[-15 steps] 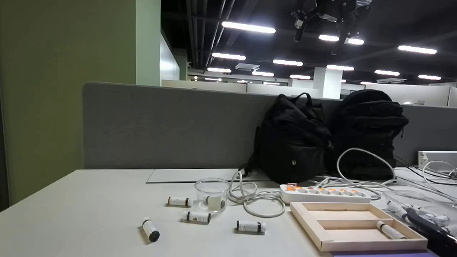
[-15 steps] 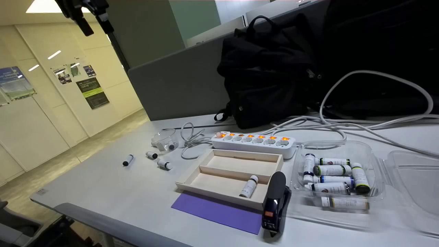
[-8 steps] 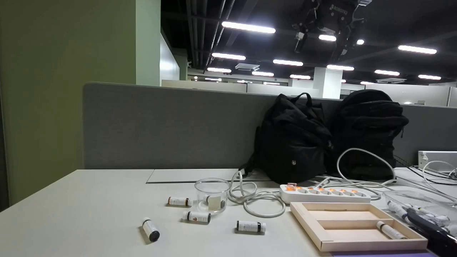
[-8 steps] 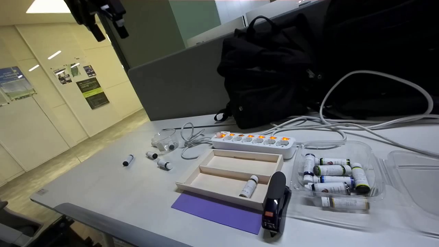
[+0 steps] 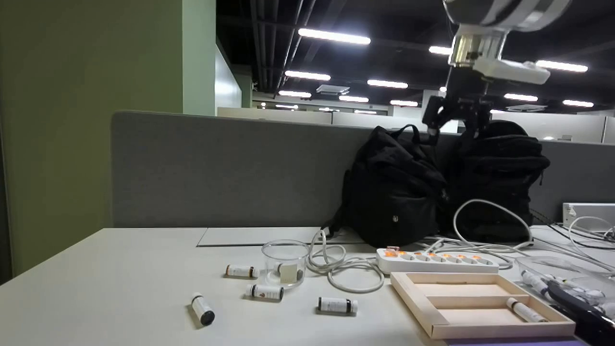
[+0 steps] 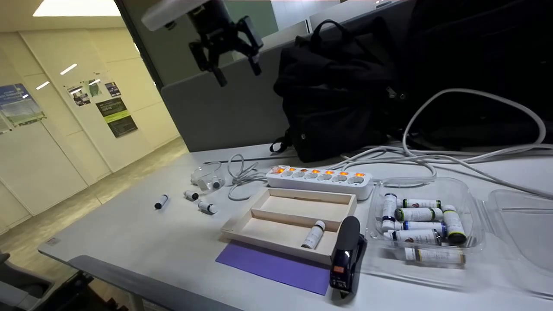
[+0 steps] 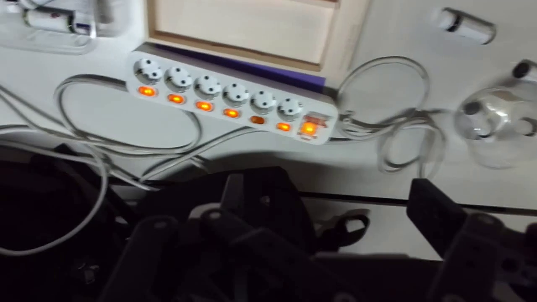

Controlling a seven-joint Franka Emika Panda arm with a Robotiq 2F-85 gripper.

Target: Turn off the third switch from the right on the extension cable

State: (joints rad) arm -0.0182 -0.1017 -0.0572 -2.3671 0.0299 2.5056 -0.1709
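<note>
The extension cable is a white power strip in both exterior views [image 5: 408,265] [image 6: 319,185]. It also shows in the wrist view [image 7: 247,105], turned the other way round. Most of its switches glow orange. One switch [image 7: 257,120] is dim. The third switch from the right in an exterior view [image 6: 329,172] is lit and is third from the left in the wrist view [image 7: 204,106]. My gripper [image 6: 239,77] is open and empty, high above the table. It also shows in an exterior view [image 5: 451,134] and the wrist view [image 7: 328,184]. It touches nothing.
Two black backpacks [image 5: 399,202] lean on the grey partition [image 5: 216,173] behind the strip. A wooden frame [image 6: 281,248] lies before the strip. A clear box of bottles [image 6: 471,207], a black stapler [image 6: 348,255], loose white cables [image 6: 488,97] and a clear cup [image 5: 286,250] surround it.
My arm has come down and further into both exterior views, moving right in the more tilted one. The gripper stays open. The strip and the other objects have not moved.
</note>
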